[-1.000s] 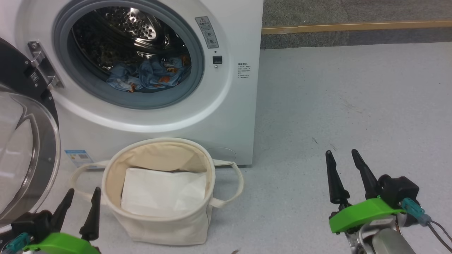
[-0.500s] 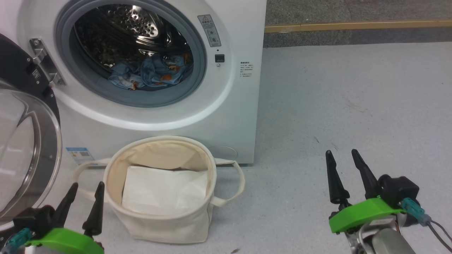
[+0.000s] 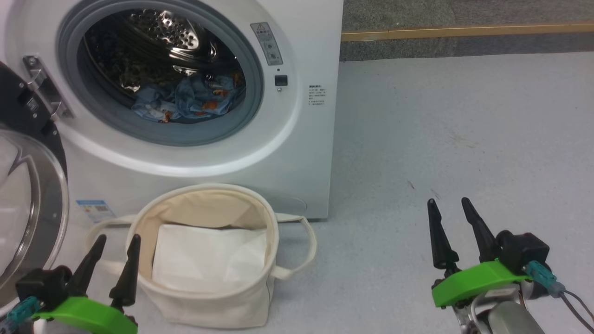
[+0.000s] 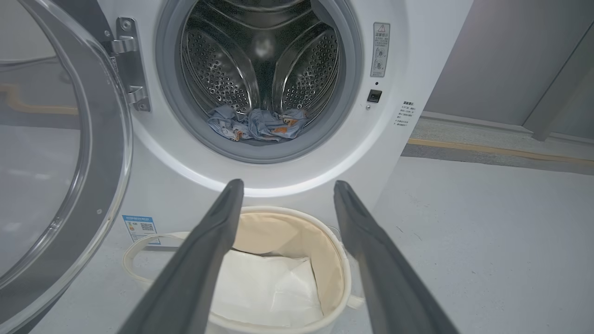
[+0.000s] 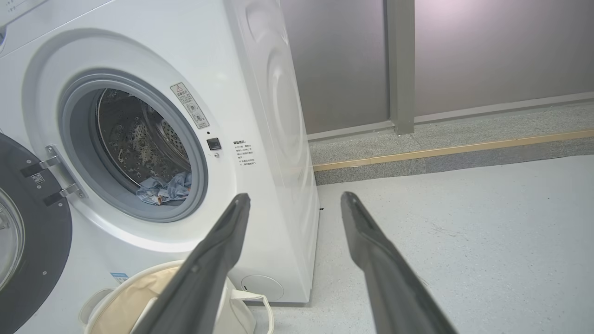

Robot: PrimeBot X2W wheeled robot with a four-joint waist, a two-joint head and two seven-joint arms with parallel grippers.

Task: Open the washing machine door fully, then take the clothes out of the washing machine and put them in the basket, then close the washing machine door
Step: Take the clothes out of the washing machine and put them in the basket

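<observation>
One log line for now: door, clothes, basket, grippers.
washing machine door: open | clothes: in drum | basket: white sheet inside | left gripper: open, empty | right gripper: open, empty

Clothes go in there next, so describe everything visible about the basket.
The basket is a small round bin of cream canvas-like fabric with soft walls and two looped handles. It stands upright on the grey floor, right in front of the washing machine, below its opening. A flat white folded sheet lies inside; nothing else shows in it.
</observation>
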